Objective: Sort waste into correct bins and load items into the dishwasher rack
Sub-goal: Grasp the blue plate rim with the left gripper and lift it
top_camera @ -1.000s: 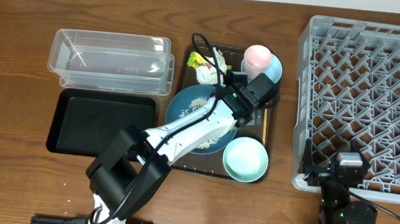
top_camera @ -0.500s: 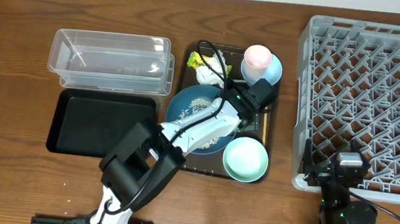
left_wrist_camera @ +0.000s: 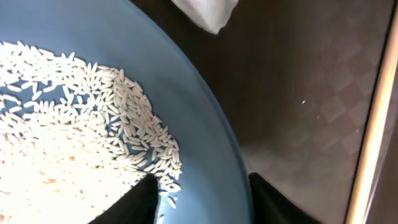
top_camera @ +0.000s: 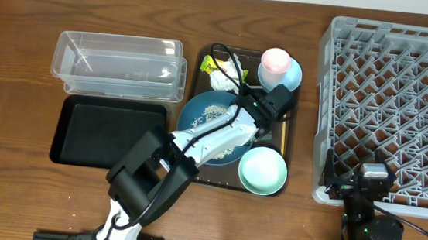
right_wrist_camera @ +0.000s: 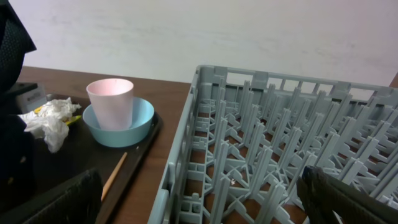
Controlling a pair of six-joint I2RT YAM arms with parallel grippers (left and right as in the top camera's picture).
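Observation:
The dark blue dish holds a heap of rice. My left gripper is closing on its right rim, with one finger on the rice inside and the other against the outer edge. Crumpled tissue and the yellow-green wrapper lie behind the dish. The pink cup stands in the pale blue saucer. The wooden stick lies right of the dish, and the pale blue bowl sits in front. My right gripper is open at the front edge of the rack.
All the dishes sit on a dark brown serving tray. To its left are the clear tub and, in front of that, the black tray. Bare wooden table surrounds them.
My left gripper dropped slightly toward the dish's right rim and its jaws narrowed around it. The dish has not moved. The right arm stayed still.

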